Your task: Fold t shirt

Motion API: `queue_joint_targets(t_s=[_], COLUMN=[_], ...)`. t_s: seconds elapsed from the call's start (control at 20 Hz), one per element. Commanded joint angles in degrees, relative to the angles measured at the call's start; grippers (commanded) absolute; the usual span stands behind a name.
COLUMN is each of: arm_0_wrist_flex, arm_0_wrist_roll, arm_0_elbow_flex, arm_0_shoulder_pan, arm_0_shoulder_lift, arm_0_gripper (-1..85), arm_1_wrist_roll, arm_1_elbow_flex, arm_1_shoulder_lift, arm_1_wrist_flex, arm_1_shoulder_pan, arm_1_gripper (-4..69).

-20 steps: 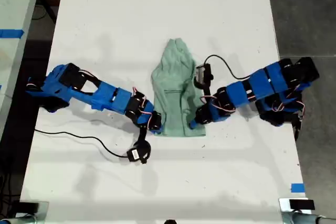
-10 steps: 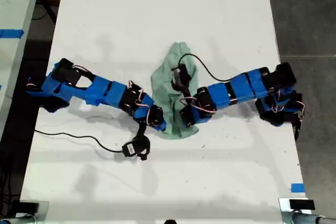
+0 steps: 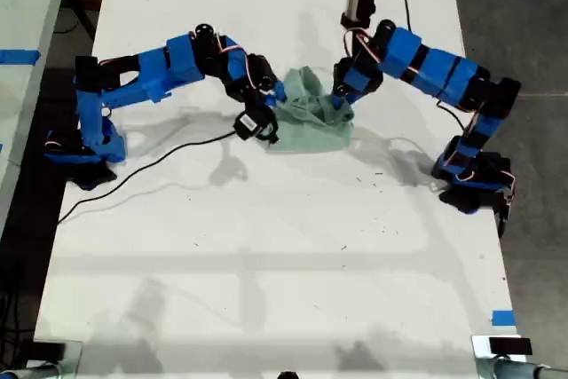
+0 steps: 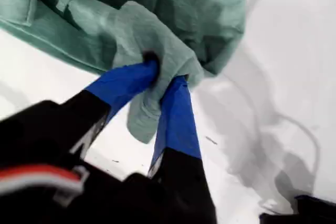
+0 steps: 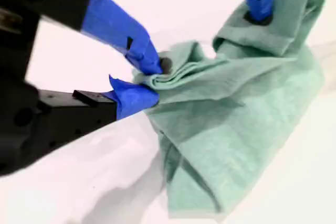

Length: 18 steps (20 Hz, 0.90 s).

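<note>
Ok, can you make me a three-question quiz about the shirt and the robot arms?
1. Where is the shirt?
A. on the floor
B. on the white table, between the two arms
C. in a box

2. What colour is the shirt?
A. red
B. yellow
C. pale green

3. What is my first gripper doing?
A. shut on the shirt
B. open above it
C. holding a cup

Answers:
1 B: the exterior view shows it bunched on the table with an arm at each side.
2 C: every view shows pale green cloth.
3 A: the first wrist view shows cloth pinched between the blue jaws. My second gripper pinches a folded edge too.
</note>
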Motion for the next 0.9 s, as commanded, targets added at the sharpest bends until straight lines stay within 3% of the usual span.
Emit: queue_joint_targets(t_s=[0.0,0.05,0.2,0.25,0.35,0.4,0.45,0.6,0.65,0.75,0.85], arm_0_wrist_flex=[2.46,3.52,5.27,5.45,6.42,6.86,7.65,12.39,10.37,-1.85,-9.76], arm_0_wrist_roll=[2.90,3.87,5.19,5.71,6.94,8.53,9.93,11.87,8.44,-0.70,-9.14], arm_0_elbow_flex=[-0.97,-1.14,-1.58,-1.58,-1.58,-1.58,-1.49,4.13,14.33,44.91,70.93], arm_0_shoulder_pan=[-4.92,-6.15,-8.44,-9.05,-9.84,-10.02,-9.58,2.46,10.37,24.26,29.97], arm_0_shoulder_lift=[2.37,2.81,5.80,7.73,13.01,16.70,21.09,39.81,49.57,66.45,75.67], arm_0_gripper=[14.4,14.5,13.4,12.6,10.4,2.9,0.1,-0.1,-0.1,-0.1,0.0], arm_1_wrist_roll=[-5.10,-5.98,-7.21,-8.09,-8.96,-9.05,-8.00,1.14,5.27,10.55,12.57], arm_1_elbow_flex=[4.75,6.94,10.11,10.11,11.34,13.01,15.38,28.21,36.21,54.58,71.81], arm_1_shoulder_lift=[9.32,12.04,18.28,20.13,24.79,28.12,31.99,49.31,57.39,70.84,77.17], arm_1_wrist_flex=[1.85,1.85,1.85,2.02,2.20,2.29,2.29,-0.18,-5.54,-17.75,-26.63], arm_1_shoulder_pan=[7.91,9.32,10.99,11.60,12.04,11.60,9.67,-6.59,-15.03,-26.89,-30.59], arm_1_gripper=[54.7,54.6,37.5,28.5,23.2,9.0,1.5,1.5,1.5,1.5,1.5])
